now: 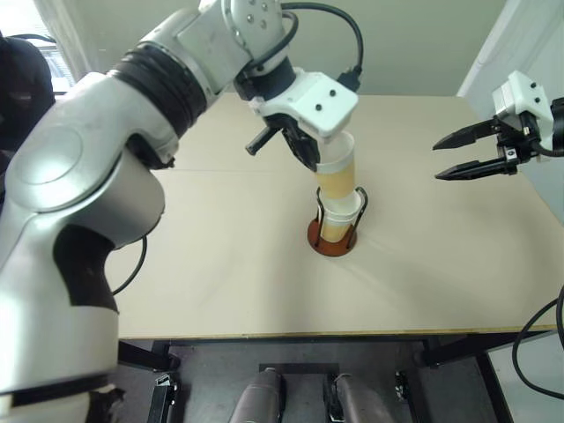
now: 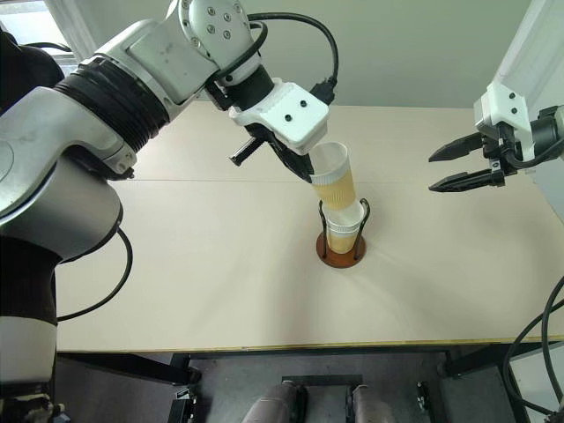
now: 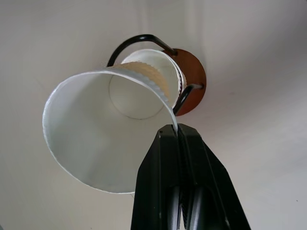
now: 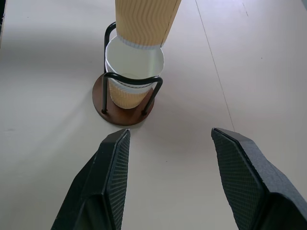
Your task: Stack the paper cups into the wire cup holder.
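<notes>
- The wire cup holder [image 1: 333, 231] stands mid-table with cups already nested inside, maybe two.
- Just above the holder, the left gripper [image 2: 301, 165] pinches the rim of a tilted paper cup [image 1: 337, 172], its bottom entering the stack.
- That tilt could jam it or tip the holder.
- Right of the holder, the right gripper [image 1: 458, 154] hangs wide and empty.

The tan ribbed paper cup [image 4: 144, 21] has a corrugated matt sleeve and a smooth white inside. The black wire cup holder [image 4: 125, 91] looks like glossy thin metal on a matt reddish-brown disc. The pale wooden-looking table [image 1: 220, 264] is smooth, matt. The right gripper's black fingers [image 4: 112, 182] bear finely textured pads.
</notes>
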Robot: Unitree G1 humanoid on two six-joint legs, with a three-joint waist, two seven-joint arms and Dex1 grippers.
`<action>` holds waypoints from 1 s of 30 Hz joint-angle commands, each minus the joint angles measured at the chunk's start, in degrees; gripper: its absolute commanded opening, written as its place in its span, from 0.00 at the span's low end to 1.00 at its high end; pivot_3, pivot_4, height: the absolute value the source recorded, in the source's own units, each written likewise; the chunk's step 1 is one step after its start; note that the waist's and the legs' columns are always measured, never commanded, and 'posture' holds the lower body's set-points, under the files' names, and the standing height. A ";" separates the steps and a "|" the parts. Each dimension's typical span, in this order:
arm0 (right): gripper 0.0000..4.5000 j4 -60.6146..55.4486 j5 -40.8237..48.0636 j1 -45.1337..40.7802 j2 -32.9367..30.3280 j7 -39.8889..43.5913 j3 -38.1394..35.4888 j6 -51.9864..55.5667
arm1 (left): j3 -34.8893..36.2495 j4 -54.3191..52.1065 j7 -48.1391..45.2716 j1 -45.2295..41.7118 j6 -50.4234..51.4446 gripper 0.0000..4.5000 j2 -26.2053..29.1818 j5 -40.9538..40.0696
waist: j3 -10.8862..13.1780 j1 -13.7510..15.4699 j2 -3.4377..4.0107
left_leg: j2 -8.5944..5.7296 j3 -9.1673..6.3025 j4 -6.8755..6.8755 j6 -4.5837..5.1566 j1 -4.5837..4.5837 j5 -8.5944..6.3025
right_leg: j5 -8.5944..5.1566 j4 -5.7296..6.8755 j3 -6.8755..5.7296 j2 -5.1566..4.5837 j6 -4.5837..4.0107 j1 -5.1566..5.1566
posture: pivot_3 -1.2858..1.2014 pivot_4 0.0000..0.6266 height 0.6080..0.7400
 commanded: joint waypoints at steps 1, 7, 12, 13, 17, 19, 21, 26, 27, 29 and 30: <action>0.60 -0.80 -0.31 -1.27 -1.29 0.21 -0.74 -0.77 | -0.03 0.59 -1.59 -0.38 -1.24 0.00 0.39 0.79 | 0.00 -0.02 0.00 | 0.00 0.00 0.01 0.00 0.00 0.00 | 0.00 0.00 0.00 0.00 0.00 0.00 | 0.52 0.24 1.00; 0.60 -0.75 -0.60 -1.27 -1.34 0.21 -0.63 -0.94 | -0.02 0.20 -1.59 0.54 -1.06 0.00 0.30 0.57 | 0.00 -0.01 0.00 | 0.00 0.00 0.01 0.01 0.01 0.00 | 0.01 0.01 0.00 0.01 0.01 0.01 | 0.52 0.24 1.00; 0.60 -0.98 -0.83 -1.16 -1.54 0.21 -0.59 -0.92 | -0.05 -0.38 -1.59 1.15 -0.54 0.00 -0.03 0.10 | 0.00 -0.01 0.00 | -0.01 0.00 0.01 0.01 0.00 0.00 | 0.01 -0.02 0.00 0.01 0.02 0.01 | 0.52 0.24 1.00; 0.60 -0.87 -1.00 -1.06 -1.61 0.21 -0.62 -1.11 | -0.03 -0.32 -1.59 1.21 -0.51 0.00 -0.11 0.17 | 0.00 -0.01 0.00 | -0.01 0.01 0.01 0.01 0.00 0.00 | 0.01 -0.01 0.00 0.01 0.02 0.01 | 0.52 0.24 1.00; 0.60 -1.15 -1.15 -0.74 -2.10 0.21 -0.52 -0.94 | 0.11 0.10 -1.59 1.48 0.42 0.09 -0.49 0.35 | 0.00 0.01 0.01 | 0.00 0.00 0.01 0.02 0.00 0.00 | 0.02 -0.01 0.00 0.00 0.02 0.01 | 0.52 0.24 1.00; 0.60 -1.23 -1.17 -0.71 -2.20 0.21 -0.50 -0.87 | 1.02 0.75 -1.59 1.65 -0.08 0.21 -0.91 0.98 | 0.00 0.01 0.01 | -0.01 0.01 0.01 0.01 0.00 -0.01 | 0.02 -0.01 0.00 0.00 0.02 0.01 | 0.52 0.24 1.00; 0.60 -1.38 -1.13 -0.62 -2.32 0.21 -0.38 -0.75 | 1.06 0.78 -1.59 1.72 -0.24 0.35 -0.89 1.03 | 0.00 0.01 0.00 | -0.01 0.01 0.01 0.02 0.00 0.00 | 0.02 -0.01 0.00 0.01 0.02 0.01 | 0.52 0.24 1.00; 0.60 -1.09 -1.36 -0.44 -2.19 0.21 -0.31 -0.86 | 2.14 0.47 -1.59 2.32 1.12 0.75 -0.14 -0.06 | 0.00 0.00 0.01 | 0.01 0.00 0.02 0.02 0.01 0.00 | 0.02 0.00 0.00 0.00 0.03 0.02 | 0.52 0.24 1.00; 0.60 -0.98 -1.42 -0.42 -2.08 0.21 -0.29 -0.76 | 2.66 0.14 -1.59 2.61 1.79 0.83 0.32 -0.66 | 0.00 0.00 0.01 | 0.00 0.01 0.02 0.02 0.01 0.00 | 0.02 0.00 0.00 0.01 0.03 0.02 | 0.52 0.24 1.00; 0.60 -0.85 -1.61 -0.28 -1.86 0.21 -0.33 -0.76 | 4.56 -0.41 -1.59 3.52 3.51 0.99 1.26 -1.83 | 0.00 -0.05 0.02 | 0.00 0.01 0.01 0.02 0.01 0.00 | 0.02 0.00 0.00 0.01 0.03 0.01 | 0.52 0.24 1.00; 0.60 -0.85 -1.70 -0.22 -1.78 0.21 -0.37 -0.72 | 5.48 -0.72 -1.59 3.89 4.56 0.99 1.71 -2.36 | 0.00 -0.05 0.02 | 0.00 0.01 0.01 0.02 0.01 0.00 | 0.02 0.00 0.00 0.02 0.03 0.01 | 0.52 0.24 1.00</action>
